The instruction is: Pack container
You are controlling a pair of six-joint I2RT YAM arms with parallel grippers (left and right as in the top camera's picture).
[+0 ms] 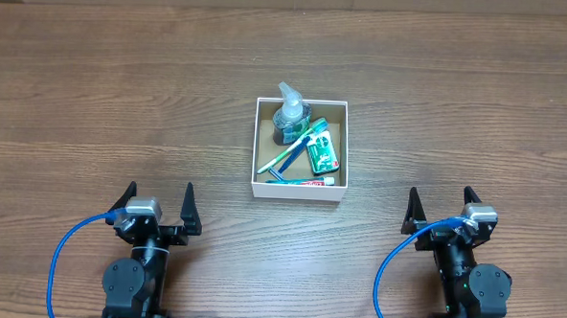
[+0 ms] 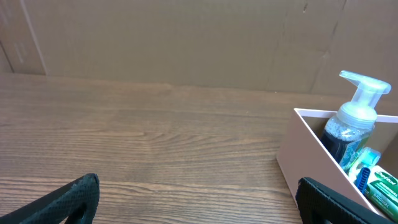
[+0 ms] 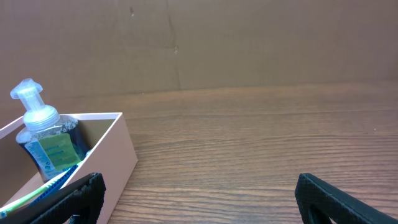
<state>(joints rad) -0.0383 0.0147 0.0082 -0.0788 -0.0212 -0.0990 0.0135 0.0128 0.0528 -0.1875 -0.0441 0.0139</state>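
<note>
The container [image 1: 297, 190] sits in the middle of the table [image 1: 95, 93], holding a pump bottle [image 1: 290, 116], toothbrushes [image 1: 293, 155], a green packet [image 1: 323, 153] and a tube [image 1: 306, 182]; the left pincer [image 1: 160, 197] and the right pincer [image 1: 441, 206] hang spread and empty, well apart from it; packing looks done.

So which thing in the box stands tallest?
The clear pump bottle with the white nozzle, at the box's far side; the toothbrushes and green packet lie lower.

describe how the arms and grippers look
The left arm and right arm are black with silver-grey wrist tops. The left gripper and right gripper have two dark pointed fingers each. A blue cable loops off each wrist.
</note>
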